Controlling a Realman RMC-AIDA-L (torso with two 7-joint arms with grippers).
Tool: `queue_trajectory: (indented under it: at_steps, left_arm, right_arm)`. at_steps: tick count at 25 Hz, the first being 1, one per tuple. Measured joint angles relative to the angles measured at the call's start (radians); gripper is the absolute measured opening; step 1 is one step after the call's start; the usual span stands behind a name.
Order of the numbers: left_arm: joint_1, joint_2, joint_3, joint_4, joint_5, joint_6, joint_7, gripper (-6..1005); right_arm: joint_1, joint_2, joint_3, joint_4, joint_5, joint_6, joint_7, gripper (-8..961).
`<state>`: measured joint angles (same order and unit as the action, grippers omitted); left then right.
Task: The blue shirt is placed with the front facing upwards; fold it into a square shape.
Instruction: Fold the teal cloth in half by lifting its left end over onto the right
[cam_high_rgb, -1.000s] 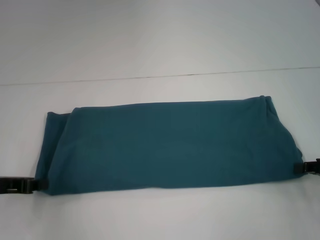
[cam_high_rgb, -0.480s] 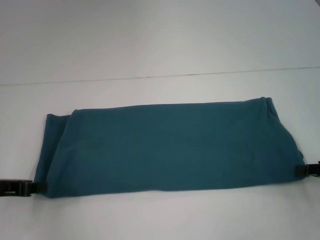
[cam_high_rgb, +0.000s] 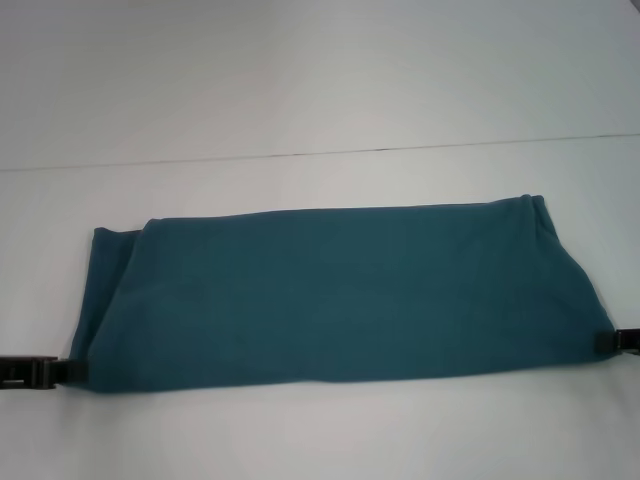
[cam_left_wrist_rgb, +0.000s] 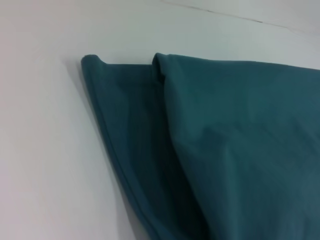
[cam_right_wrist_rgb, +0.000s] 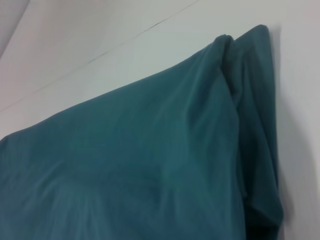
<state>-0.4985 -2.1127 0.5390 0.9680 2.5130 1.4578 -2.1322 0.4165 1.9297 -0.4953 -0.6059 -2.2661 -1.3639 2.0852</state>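
The blue shirt (cam_high_rgb: 340, 295) lies on the white table as a long, wide band with plain cloth facing up; no lettering shows. My left gripper (cam_high_rgb: 80, 372) sits low at the band's near left corner, shut on the cloth edge. My right gripper (cam_high_rgb: 603, 341) is at the near right corner, also shut on the edge. The left wrist view shows the shirt (cam_left_wrist_rgb: 240, 140) with its layered left end. In the right wrist view the shirt (cam_right_wrist_rgb: 150, 165) has a bunched right end. Neither wrist view shows fingers.
The white table (cam_high_rgb: 320, 80) extends all around the shirt. A thin dark seam line (cam_high_rgb: 400, 149) crosses it behind the shirt. Only the tips of both arms enter at the picture's left and right edges.
Both grippers have shifted slightly outward and toward me, and the shirt's near edge has come a little closer with them.
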Motion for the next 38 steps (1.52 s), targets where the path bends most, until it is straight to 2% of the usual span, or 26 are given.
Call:
queue_trajectory:
  at_steps: [34,38]
  left_arm:
    - [-0.014,0.002,0.001,-0.002,-0.003,0.018,0.000,109]
    - [-0.018,0.002,0.001,-0.002,-0.004,0.022,0.000,118]
  right_arm:
    - [0.002,-0.003,0.003,-0.002,0.001,0.004,-0.016,10]
    - [-0.002,0.003,0.006,-0.026,0.017,0.003,-0.026,133]
